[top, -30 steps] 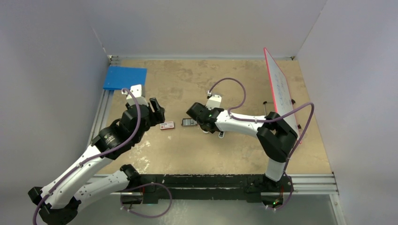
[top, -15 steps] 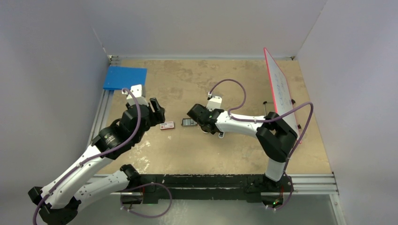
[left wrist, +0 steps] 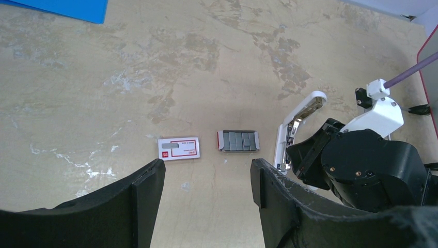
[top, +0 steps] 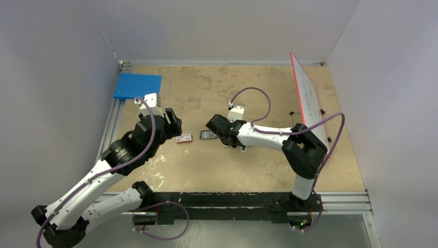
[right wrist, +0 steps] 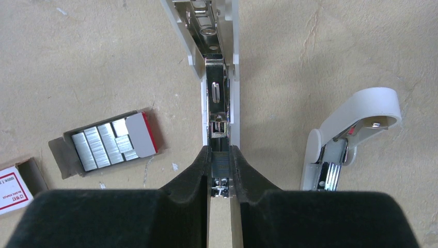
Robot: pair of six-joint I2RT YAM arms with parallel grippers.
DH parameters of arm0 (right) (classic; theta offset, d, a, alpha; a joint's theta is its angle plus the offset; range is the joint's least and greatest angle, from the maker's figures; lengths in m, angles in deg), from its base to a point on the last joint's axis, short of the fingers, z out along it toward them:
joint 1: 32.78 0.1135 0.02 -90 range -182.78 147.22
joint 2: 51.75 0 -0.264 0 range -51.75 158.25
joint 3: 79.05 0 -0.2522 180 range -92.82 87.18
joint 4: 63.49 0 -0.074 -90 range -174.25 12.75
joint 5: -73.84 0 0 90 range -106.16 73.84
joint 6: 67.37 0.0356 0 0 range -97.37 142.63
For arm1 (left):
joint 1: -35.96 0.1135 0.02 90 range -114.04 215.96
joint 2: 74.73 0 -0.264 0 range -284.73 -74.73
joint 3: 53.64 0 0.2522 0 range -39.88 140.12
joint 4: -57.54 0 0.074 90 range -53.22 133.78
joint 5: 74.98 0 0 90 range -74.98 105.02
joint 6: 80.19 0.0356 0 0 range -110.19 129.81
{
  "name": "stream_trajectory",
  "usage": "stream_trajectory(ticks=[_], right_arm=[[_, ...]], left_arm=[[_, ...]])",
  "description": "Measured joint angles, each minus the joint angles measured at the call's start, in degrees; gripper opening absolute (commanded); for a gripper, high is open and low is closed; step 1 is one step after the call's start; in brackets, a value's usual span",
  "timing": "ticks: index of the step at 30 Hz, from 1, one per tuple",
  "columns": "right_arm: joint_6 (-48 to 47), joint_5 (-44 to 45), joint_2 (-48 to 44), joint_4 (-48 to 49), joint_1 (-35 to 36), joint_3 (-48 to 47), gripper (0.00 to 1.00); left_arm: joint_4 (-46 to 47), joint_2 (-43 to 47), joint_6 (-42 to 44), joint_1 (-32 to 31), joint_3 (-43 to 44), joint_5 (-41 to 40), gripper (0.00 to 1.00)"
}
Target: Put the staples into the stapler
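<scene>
Loading a staple strip into the opened stapler mid-worktop | right gripper pinched shut on the strip in its metal track | left gripper wide open, empty | staples in tray just beside stapler | next, probably: release the strip in the track.

Staples between box and stapler

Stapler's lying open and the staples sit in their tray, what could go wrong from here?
One, the right gripper is shut on a staple strip in the narrow metal channel of the stapler, so it may block part of the loading slot.
Two, the staples lie flat in a shallow tray; the open left gripper may snap a strip or shove the tray.
Three, the red-and-white box beside it could get nudged.
</scene>
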Motion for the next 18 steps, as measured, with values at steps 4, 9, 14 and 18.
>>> stream_trajectory(ticks=[4,9,14,18], right_arm=[[0.2,0.1,0.0,-0.2,0.0,0.0,0.14],[0.2,0.2,-0.4,-1.1,0.0,0.0,0.14],[0.0,0.1,-1.0,-0.7,0.0,0.0,0.14],[-0.2,-0.2,-1.5,-0.3,0.0,0.0,0.14]], left_arm=[[0.0,0.0,0.0,0.0,0.0,0.0,0.61],[0.0,0.0,0.0,0.0,0.0,0.0,0.61],[0.0,0.0,0.0,0.0,0.0,0.0,0.61],[0.0,0.0,0.0,0.0,0.0,0.0,0.61]])
